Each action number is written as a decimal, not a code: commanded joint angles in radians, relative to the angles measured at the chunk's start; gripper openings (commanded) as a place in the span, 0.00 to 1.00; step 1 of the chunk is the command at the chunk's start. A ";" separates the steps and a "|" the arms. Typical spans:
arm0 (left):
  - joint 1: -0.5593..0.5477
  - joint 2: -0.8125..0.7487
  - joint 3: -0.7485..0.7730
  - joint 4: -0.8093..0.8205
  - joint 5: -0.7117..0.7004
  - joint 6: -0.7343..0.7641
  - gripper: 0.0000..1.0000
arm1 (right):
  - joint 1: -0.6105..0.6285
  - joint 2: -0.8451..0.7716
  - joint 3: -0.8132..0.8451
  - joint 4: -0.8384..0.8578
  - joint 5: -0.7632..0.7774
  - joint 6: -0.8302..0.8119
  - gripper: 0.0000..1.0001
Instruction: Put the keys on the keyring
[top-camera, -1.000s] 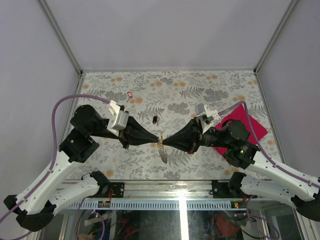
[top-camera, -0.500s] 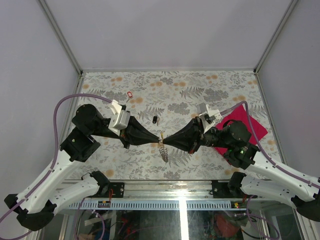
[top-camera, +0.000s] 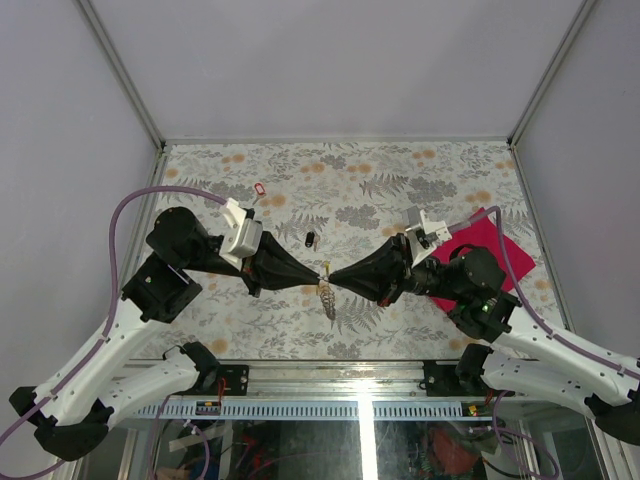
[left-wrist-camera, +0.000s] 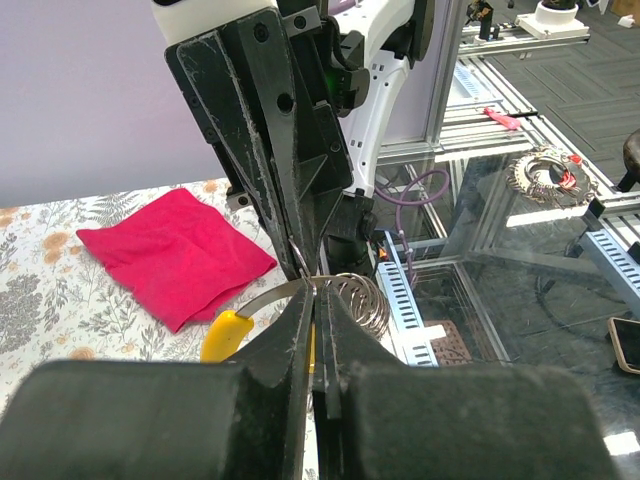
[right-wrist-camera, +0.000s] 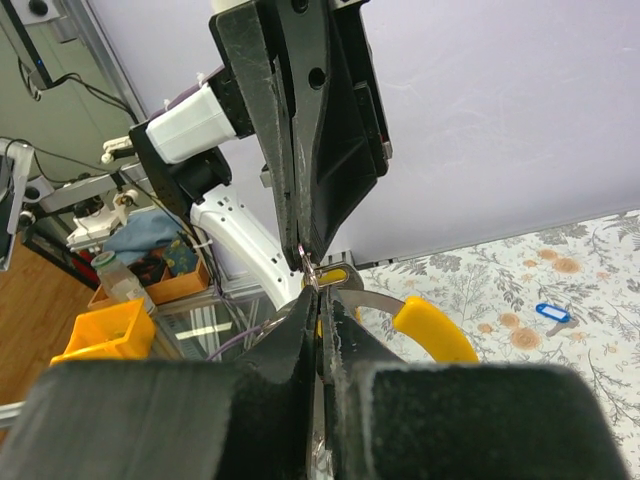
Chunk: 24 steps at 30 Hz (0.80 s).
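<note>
My left gripper (top-camera: 318, 276) and right gripper (top-camera: 333, 277) meet tip to tip above the middle of the table, both shut. The keyring, a thin metal band (right-wrist-camera: 375, 302) with a yellow piece (right-wrist-camera: 432, 328), runs into the right gripper (right-wrist-camera: 318, 292). A wire coil (left-wrist-camera: 360, 300) hangs from it below the tips (top-camera: 328, 301). The left gripper (left-wrist-camera: 318, 300) pinches a yellow key, a yellow strip (left-wrist-camera: 315, 350) showing between its fingers and its head (right-wrist-camera: 335, 275) at the tips. A black key (top-camera: 310, 239), a red key (top-camera: 260, 188) and a blue key (right-wrist-camera: 552, 312) lie on the table.
A magenta cloth (top-camera: 495, 245) lies on the floral table (top-camera: 400, 180) at the right, partly under my right arm. Metal frame posts and grey walls enclose the table on three sides. The table's near edge (top-camera: 330, 362) runs just in front of the arm bases.
The grippers stay pressed together and have barely moved. The right wrist has swung a little to the right over the cloth. The hanging coil has barely moved.
</note>
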 joint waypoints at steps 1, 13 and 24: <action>-0.015 -0.008 0.006 0.018 0.025 0.003 0.00 | 0.002 -0.035 -0.007 0.095 0.122 0.004 0.00; -0.016 0.005 -0.004 0.017 -0.006 -0.002 0.02 | 0.002 -0.038 -0.044 0.221 0.170 0.062 0.00; -0.022 0.017 -0.002 0.018 -0.016 0.000 0.16 | 0.003 -0.015 -0.047 0.325 0.195 0.092 0.00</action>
